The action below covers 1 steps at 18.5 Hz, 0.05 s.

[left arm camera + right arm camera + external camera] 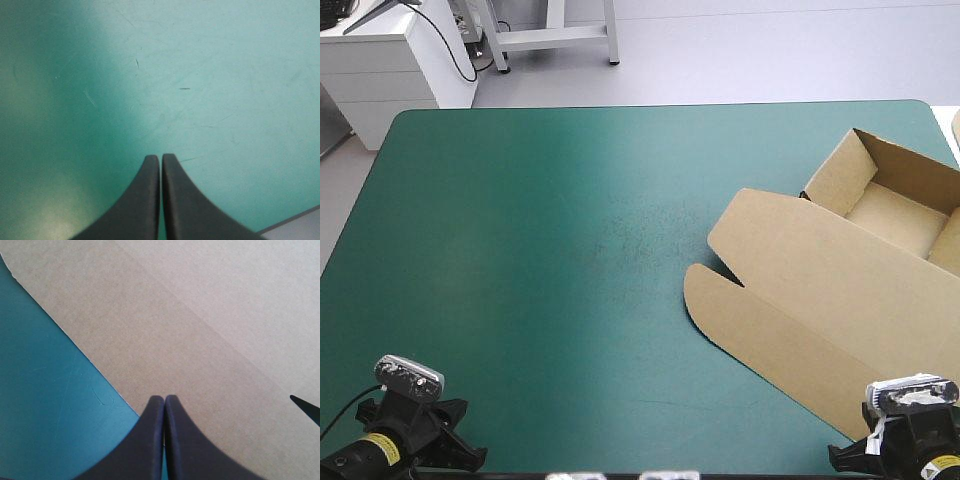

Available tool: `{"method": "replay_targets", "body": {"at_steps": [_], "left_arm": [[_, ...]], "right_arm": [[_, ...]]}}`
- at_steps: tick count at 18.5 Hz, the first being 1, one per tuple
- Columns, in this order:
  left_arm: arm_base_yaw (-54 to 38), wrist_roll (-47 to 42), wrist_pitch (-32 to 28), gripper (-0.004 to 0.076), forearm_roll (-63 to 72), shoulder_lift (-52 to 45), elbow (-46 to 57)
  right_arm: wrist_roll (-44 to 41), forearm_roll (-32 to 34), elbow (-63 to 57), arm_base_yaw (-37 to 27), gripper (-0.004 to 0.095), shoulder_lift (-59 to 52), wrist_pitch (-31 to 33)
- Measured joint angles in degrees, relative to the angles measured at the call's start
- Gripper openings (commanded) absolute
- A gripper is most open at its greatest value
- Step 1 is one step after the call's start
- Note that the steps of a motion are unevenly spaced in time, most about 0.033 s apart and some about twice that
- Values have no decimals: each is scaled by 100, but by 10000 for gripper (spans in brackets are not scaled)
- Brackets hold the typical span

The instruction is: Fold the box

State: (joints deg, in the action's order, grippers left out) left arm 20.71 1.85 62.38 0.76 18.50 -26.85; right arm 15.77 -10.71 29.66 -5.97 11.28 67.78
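While the box (820, 290) lies as an open tray, lid flat, both jaws are closed on nothing.

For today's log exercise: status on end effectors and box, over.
Left end effector shut, over bare teal-green cover. Right end effector shut, over box lid edge. Box: open tray, lid flat. No obstruction.

The left gripper (160, 159) is held shut, its black fingers (145, 200) pressed into one pointed arch. The right gripper (164, 400) is held likewise. The left arm (395, 445) and right arm (915, 445) are positioned low and well apart.
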Motion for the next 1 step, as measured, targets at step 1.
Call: {"method": "replay_targets", "body": {"at_steps": [1], "left_arm": [[0, 0, 0, -8, 0, 0, 0]], "right_arm": [[0, 0, 0, 0, -21, 0, 0]]}}
